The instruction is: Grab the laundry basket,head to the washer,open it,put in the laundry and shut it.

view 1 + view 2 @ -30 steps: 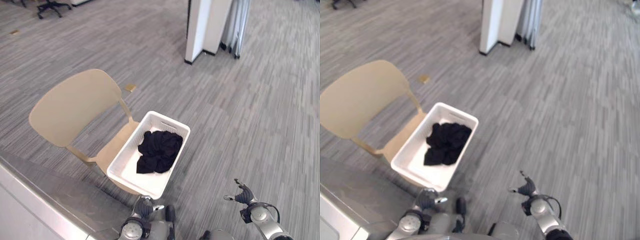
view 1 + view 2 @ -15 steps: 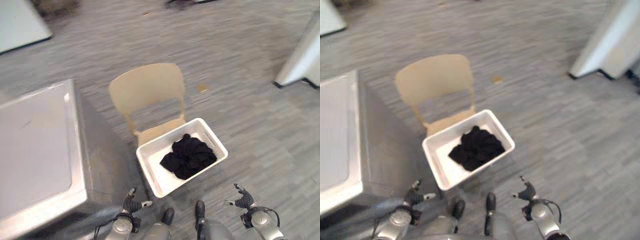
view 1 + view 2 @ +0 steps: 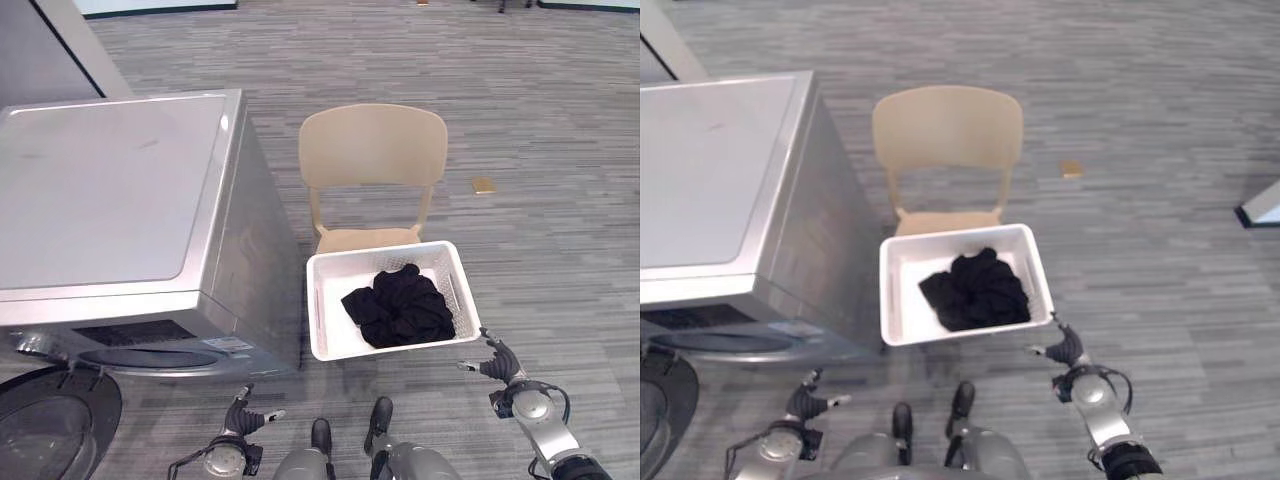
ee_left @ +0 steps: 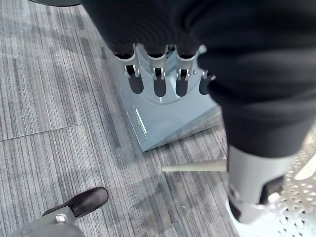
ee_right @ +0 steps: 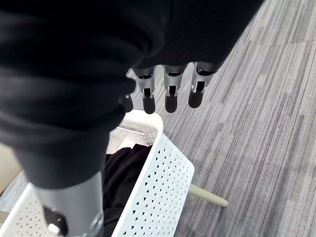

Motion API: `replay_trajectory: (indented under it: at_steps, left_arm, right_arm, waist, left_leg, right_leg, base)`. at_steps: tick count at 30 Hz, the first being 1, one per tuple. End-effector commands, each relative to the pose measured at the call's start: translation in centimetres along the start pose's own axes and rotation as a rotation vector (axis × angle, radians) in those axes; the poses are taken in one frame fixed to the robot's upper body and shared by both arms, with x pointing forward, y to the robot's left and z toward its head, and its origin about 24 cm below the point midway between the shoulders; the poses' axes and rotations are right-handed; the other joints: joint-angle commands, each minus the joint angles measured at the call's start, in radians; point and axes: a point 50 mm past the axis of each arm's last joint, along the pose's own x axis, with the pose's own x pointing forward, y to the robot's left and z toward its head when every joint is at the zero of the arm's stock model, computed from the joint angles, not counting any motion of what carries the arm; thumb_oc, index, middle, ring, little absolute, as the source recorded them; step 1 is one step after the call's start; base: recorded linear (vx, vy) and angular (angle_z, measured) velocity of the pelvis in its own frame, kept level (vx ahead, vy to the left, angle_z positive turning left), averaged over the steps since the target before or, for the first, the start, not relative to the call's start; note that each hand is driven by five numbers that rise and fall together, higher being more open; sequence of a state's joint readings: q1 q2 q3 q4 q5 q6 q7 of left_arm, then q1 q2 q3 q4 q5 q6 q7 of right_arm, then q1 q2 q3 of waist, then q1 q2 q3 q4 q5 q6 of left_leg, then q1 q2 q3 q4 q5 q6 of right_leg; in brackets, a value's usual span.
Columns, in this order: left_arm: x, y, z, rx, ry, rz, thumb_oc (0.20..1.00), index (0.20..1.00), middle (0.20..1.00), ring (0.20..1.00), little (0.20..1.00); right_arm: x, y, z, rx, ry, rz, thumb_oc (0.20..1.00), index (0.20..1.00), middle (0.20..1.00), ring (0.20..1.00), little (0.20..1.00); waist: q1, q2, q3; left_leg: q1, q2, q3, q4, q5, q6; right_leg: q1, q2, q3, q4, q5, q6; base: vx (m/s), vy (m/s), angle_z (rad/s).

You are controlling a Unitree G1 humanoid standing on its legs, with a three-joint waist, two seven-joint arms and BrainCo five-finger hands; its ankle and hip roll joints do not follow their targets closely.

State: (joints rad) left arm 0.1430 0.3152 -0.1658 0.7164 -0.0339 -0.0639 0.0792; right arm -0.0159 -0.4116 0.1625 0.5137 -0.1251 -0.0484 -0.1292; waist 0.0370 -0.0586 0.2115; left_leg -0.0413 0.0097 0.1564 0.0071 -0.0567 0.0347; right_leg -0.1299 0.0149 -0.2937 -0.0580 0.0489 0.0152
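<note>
The view had swung round: the washer (image 3: 130,210) now stood beside the laundry basket (image 3: 385,300); both robot hands (image 3: 500,362) (image 3: 238,415) hung open, basket ungrasped.

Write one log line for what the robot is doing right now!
left hand: open, holds nothing | right hand: open, beside basket | basket: on chair, black laundry inside | washer: left of chair
</note>
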Motion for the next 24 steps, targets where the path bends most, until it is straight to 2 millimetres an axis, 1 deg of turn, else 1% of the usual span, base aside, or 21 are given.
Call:
replay_trajectory:
  at_steps: [1, 2, 3, 4, 5, 6, 7, 8, 9, 10, 11, 12, 13, 14, 15, 17, 18, 20, 21, 22, 24]
  left_arm:
    - [-0.2, 2.7, 0.0, 0.038, -0.016, 0.077, 1.0, 1.0, 1.0, 1.0, 1.0]
    - [-0.3, 3.3, -0.1, 0.06, -0.013, 0.097, 1.0, 1.0, 1.0, 1.0, 1.0]
    - [-0.3, 3.2, -0.2, 0.06, -0.013, 0.097, 1.0, 1.0, 1.0, 1.0, 1.0]
    - [-0.3, 3.6, 0.0, 0.084, -0.019, 0.107, 1.0, 1.0, 1.0, 1.0, 1.0]
    - [-0.3, 3.6, 0.0, 0.084, -0.019, 0.106, 1.0, 1.0, 1.0, 1.0, 1.0]
    - [-0.1, 3.8, 0.3, 0.103, -0.03, 0.111, 1.0, 1.0, 1.0, 1.0, 1.0]
    - [-0.1, 3.8, 0.3, 0.103, -0.031, 0.111, 1.0, 1.0, 1.0, 1.0, 1.0]
    - [0.0, 3.9, 0.7, 0.11, -0.049, 0.111, 1.0, 1.0, 1.0, 1.0, 1.0]
    - [0.0, 3.9, 0.7, 0.109, -0.049, 0.112, 1.0, 1.0, 1.0, 1.0, 1.0]
    - [0.1, 3.9, 0.9, 0.116, -0.056, 0.112, 1.0, 1.0, 1.0, 1.0, 1.0]
    - [0.3, 3.9, 0.9, 0.134, -0.053, 0.11, 1.0, 1.0, 1.0, 1.0, 1.0]
    - [0.3, 3.9, 1.1, 0.142, -0.067, 0.098, 1.0, 1.0, 1.0, 1.0, 1.0]
    - [0.3, 3.9, 1.1, 0.141, -0.067, 0.099, 1.0, 1.0, 1.0, 1.0, 1.0]
    - [0.3, 3.8, 0.9, 0.144, -0.053, 0.097, 1.0, 1.0, 1.0, 1.0, 1.0]
    - [0.5, 3.9, 1.1, 0.145, -0.056, 0.1, 1.0, 1.0, 1.0, 1.0, 1.0]
    - [0.5, 3.9, 1.1, 0.144, -0.057, 0.101, 1.0, 1.0, 1.0, 1.0, 1.0]
    - [0.6, 3.8, 1.2, 0.145, -0.062, 0.094, 1.0, 1.0, 1.0, 1.0, 1.0]
    - [0.7, 3.7, 1.4, 0.152, -0.069, 0.089, 1.0, 1.0, 1.0, 1.0, 1.0]
    - [1.0, 3.5, 1.9, 0.15, -0.08, 0.086, 1.0, 1.0, 1.0, 1.0, 1.0]
    - [1.0, 3.5, 1.9, 0.149, -0.081, 0.087, 1.0, 1.0, 1.0, 1.0, 1.0]
    - [1.4, 3.3, 2.9, 0.144, -0.112, 0.088, 1.0, 1.0, 1.0, 1.0, 1.0]
  right_arm:
    - [-0.6, -2.2, 0.8, -0.081, -0.082, -0.065, 1.0, 1.0, 1.0, 1.0, 1.0]
    - [-0.7, -3.1, 3.2, -0.153, -0.195, -0.085, 1.0, 1.0, 1.0, 1.0, 1.0]
    - [-0.7, -3.1, 3.1, -0.154, -0.194, -0.085, 1.0, 1.0, 1.0, 1.0, 1.0]
    - [-0.8, -3.7, 4.9, -0.216, -0.279, -0.083, 1.0, 1.0, 1.0, 1.0, 1.0]
    - [-0.8, -3.7, 4.9, -0.217, -0.279, -0.083, 1.0, 1.0, 1.0, 1.0, 1.0]
    - [-0.9, -3.9, 6.6, -0.288, -0.361, -0.067, 1.0, 1.0, 1.0, 1.0, 1.0]
    - [-0.9, -4.0, 6.7, -0.288, -0.362, -0.067, 1.0, 1.0, 1.0, 1.0, 1.0]
    - [-0.7, -4.1, 8.1, -0.356, -0.426, -0.049, 1.0, 1.0, 1.0, 1.0, 1.0]
    - [-0.7, -4.1, 8.2, -0.356, -0.427, -0.049, 1.0, 1.0, 1.0, 1.0, 1.0]
    - [-0.5, -4.0, 8.7, -0.384, -0.447, -0.037, 1.0, 1.0, 1.0, 1.0, 1.0]
    - [-0.1, -3.9, 9.0, -0.434, -0.452, -0.021, 1.0, 1.0, 1.0, 1.0, 1.0]
    - [0.4, -3.7, 9.5, -0.46, -0.458, 0.005, 1.0, 1.0, 1.0, 1.0, 1.0]
    - [0.4, -3.7, 9.6, -0.46, -0.459, 0.006, 1.0, 1.0, 1.0, 1.0, 1.0]
    - [1.2, -3.3, 10.4, -0.503, -0.478, 0.025, 1.0, 1.0, 1.0, 1.0, 1.0]
    - [1.6, -3.1, 11.0, -0.526, -0.486, 0.035, 1.0, 1.0, 1.0, 1.0, 1.0]
    - [1.6, -3.1, 11.0, -0.526, -0.488, 0.035, 1.0, 1.0, 1.0, 1.0, 1.0]
    - [2.3, -2.8, 11.6, -0.561, -0.492, 0.055, 1.0, 1.0, 1.0, 1.0, 1.0]
    - [2.8, -2.4, 11.9, -0.587, -0.487, 0.068, 1.0, 1.0, 1.0, 1.0, 1.0]
    - [3.7, -1.8, 12.1, -0.616, -0.466, 0.077, 1.0, 1.0, 1.0, 1.0, 1.0]
    - [3.7, -1.8, 12.1, -0.616, -0.468, 0.076, 1.0, 1.0, 1.0, 1.0, 1.0]
    - [4.6, -1.3, 12.1, -0.635, -0.433, 0.069, 1.0, 1.0, 1.0, 1.0, 1.0]
  waist:
    - [0.014, -0.004, -0.049]
    - [0.024, -0.009, -0.049]
    - [0.025, -0.009, -0.049]
    - [0.017, -0.007, -0.037]
    - [0.018, -0.007, -0.037]
    - [0.008, -0.003, -0.026]
    - [0.008, -0.003, -0.028]
    - [0.005, -0.001, -0.021]
    - [0.004, 0.0, -0.021]
    - [0.003, -0.001, -0.017]
    - [0.0, -0.004, -0.008]
    - [0.009, -0.016, -0.006]
    - [0.007, -0.016, -0.005]
    - [0.032, -0.025, -0.007]
    - [0.047, -0.027, 0.0]
    - [0.044, -0.027, -0.001]
    - [0.063, -0.027, 0.007]
    - [0.076, -0.024, 0.017]
    - [0.094, -0.016, 0.041]
    - [0.092, -0.016, 0.041]
    - [0.11, -0.008, 0.069]
  left_leg:
    - [-0.071, -0.01, 0.017, 0.1, -0.04, -0.008]
    - [-0.06, -0.014, 0.018, 0.105, -0.061, 0.012]
    - [-0.061, -0.014, 0.019, 0.105, -0.062, 0.012]
    - [-0.049, -0.018, 0.0, 0.11, -0.07, 0.025]
    - [-0.05, -0.019, 0.0, 0.11, -0.07, 0.026]
    - [-0.038, -0.024, -0.027, 0.11, -0.074, 0.029]
    - [-0.041, -0.023, -0.027, 0.108, -0.07, 0.029]
    - [-0.031, -0.025, -0.052, 0.103, -0.069, 0.025]
    - [-0.03, -0.025, -0.052, 0.103, -0.069, 0.025]
    - [-0.024, -0.028, -0.064, 0.1, -0.072, 0.022]
    - [-0.018, -0.031, -0.079, 0.101, -0.074, 0.019]
    - [-0.027, -0.046, -0.107, 0.117, -0.078, 0.012]
    - [-0.027, -0.045, -0.107, 0.117, -0.078, 0.012]
    - [-0.039, -0.05, -0.113, 0.12, -0.075, 0.007]
    - [-0.059, -0.049, -0.124, 0.125, -0.067, 0.001]
    - [-0.063, -0.05, -0.126, 0.127, -0.067, 0.001]
    - [-0.1, -0.052, -0.15, 0.125, -0.048, -0.007]
    - [-0.127, -0.054, -0.174, 0.121, -0.034, -0.013]
    - [-0.163, -0.057, -0.196, 0.119, -0.014, -0.018]
    - [-0.166, -0.057, -0.197, 0.119, -0.014, -0.019]
    - [-0.213, -0.062, -0.219, 0.121, 0.008, -0.025]
  right_leg:
    - [0.123, -0.156, 0.004, 0.127, -0.118, 0.098]
    - [0.095, -0.171, 0.029, 0.215, -0.119, 0.114]
    - [0.094, -0.171, 0.03, 0.218, -0.12, 0.114]
    - [0.045, -0.17, 0.072, 0.312, -0.106, 0.126]
    - [0.042, -0.171, 0.073, 0.315, -0.107, 0.126]
    - [-0.002, -0.15, 0.137, 0.349, -0.098, 0.133]
    - [-0.005, -0.149, 0.137, 0.346, -0.094, 0.132]
    - [-0.028, -0.135, 0.179, 0.311, -0.097, 0.126]
    - [-0.026, -0.134, 0.179, 0.31, -0.096, 0.125]
    - [-0.037, -0.132, 0.193, 0.277, -0.089, 0.124]
    - [-0.052, -0.127, 0.208, 0.254, -0.082, 0.122]
    - [-0.031, -0.128, 0.232, 0.202, -0.072, 0.131]
    - [-0.03, -0.128, 0.232, 0.201, -0.071, 0.131]
    - [-0.012, -0.134, 0.219, 0.171, -0.062, 0.127]
    - [-0.015, -0.131, 0.215, 0.166, -0.058, 0.125]
    - [-0.017, -0.132, 0.213, 0.166, -0.058, 0.125]
    - [-0.025, -0.134, 0.195, 0.147, -0.051, 0.121]
    - [-0.035, -0.135, 0.171, 0.137, -0.05, 0.115]
    - [-0.054, -0.139, 0.146, 0.134, -0.046, 0.112]
    - [-0.056, -0.139, 0.144, 0.134, -0.046, 0.111]
    - [-0.089, -0.145, 0.12, 0.137, -0.043, 0.107]
  base:
    - [0.18, 0.254, -0.56]
    - [0.13, 0.2, -0.48]
    - [0.13, 0.23, -0.5]
    - [0.05, 0.078, -0.31]
    - [0.08, 0.111, -0.24]
    - [0.03, 0.033, -0.01]
    - [0.07, 0.006, 0.25]
    - [0.04, -0.028, 0.41]
    - [0.08, -0.048, 0.38]
    - [0.07, -0.057, 0.19]
    - [0.09, -0.112, 0.06]
    - [0.06, -0.091, 0.07]
    - [0.04, -0.124, 0.38]
    - [-0.02, -0.116, 0.56]
    - [-0.02, -0.117, 0.51]
    - [-0.04, -0.059, 0.26]
    - [-0.07, -0.087, 0.39]
    - [-0.11, -0.091, 0.44]
    - [-0.1, -0.053, 0.52]
    - [-0.13, -0.049, 0.58]
    - [-0.11, -0.027, 0.4]
